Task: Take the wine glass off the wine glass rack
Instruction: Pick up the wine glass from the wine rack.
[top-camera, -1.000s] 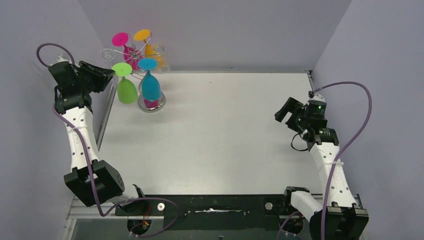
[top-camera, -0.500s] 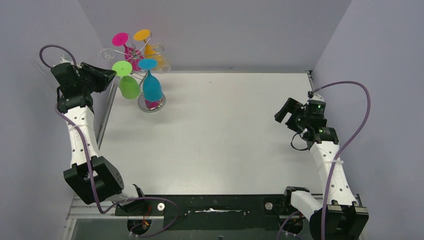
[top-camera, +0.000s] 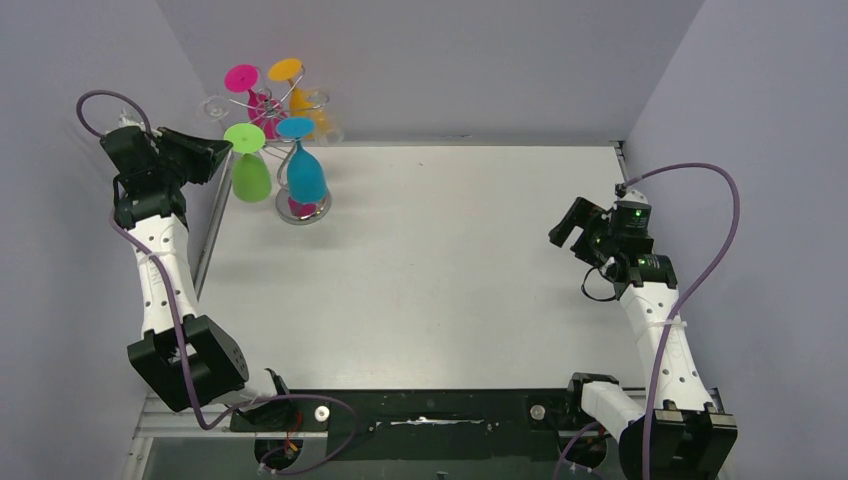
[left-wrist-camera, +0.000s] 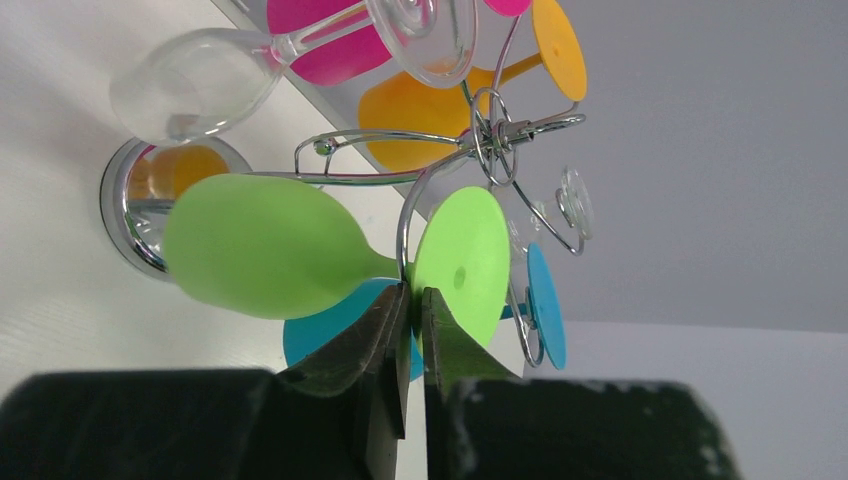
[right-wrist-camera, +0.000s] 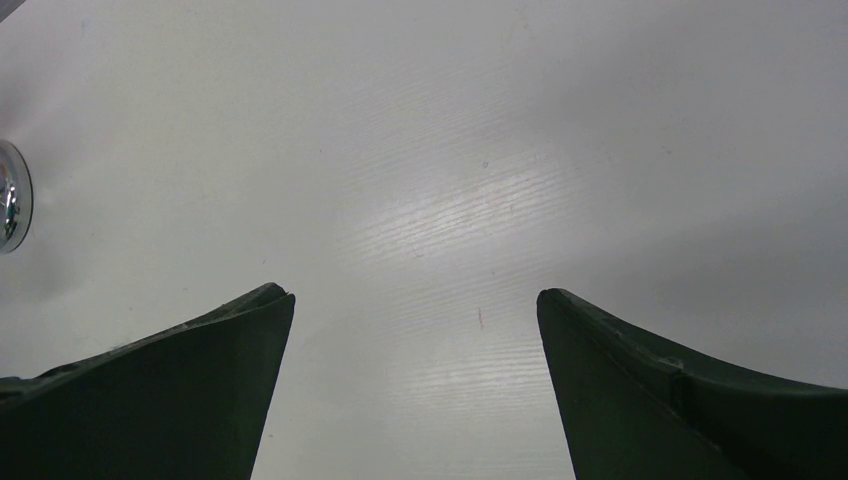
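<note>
Far-left corner of the table (top-camera: 450, 270), top view: we find the wine glass rack (top-camera: 302, 208) on its round mirror base. Its thin wire scrolls carry the glasses upside down by their feet. The green wine glass (top-camera: 250, 172) hangs on the side nearest the left gripper (top-camera: 224, 150), with the blue glass (top-camera: 303, 176) just beside it. The right gripper (top-camera: 572, 226) sits well apart.

Left wrist view: the dark fingers (left-wrist-camera: 385, 330) are pressed together, apparently pinching the rim of the green glass's flat disc foot. A clear glass (left-wrist-camera: 195, 90) hangs above. We judge the grasp made. Next, the foot must slide out along its scroll's open end without jostling the neighbours or dragging the light stand.

Right wrist view: the fingers are spread wide with nothing between them. Only glossy white tabletop shows, plus a chrome sliver of the rack's base at the left edge.
</note>
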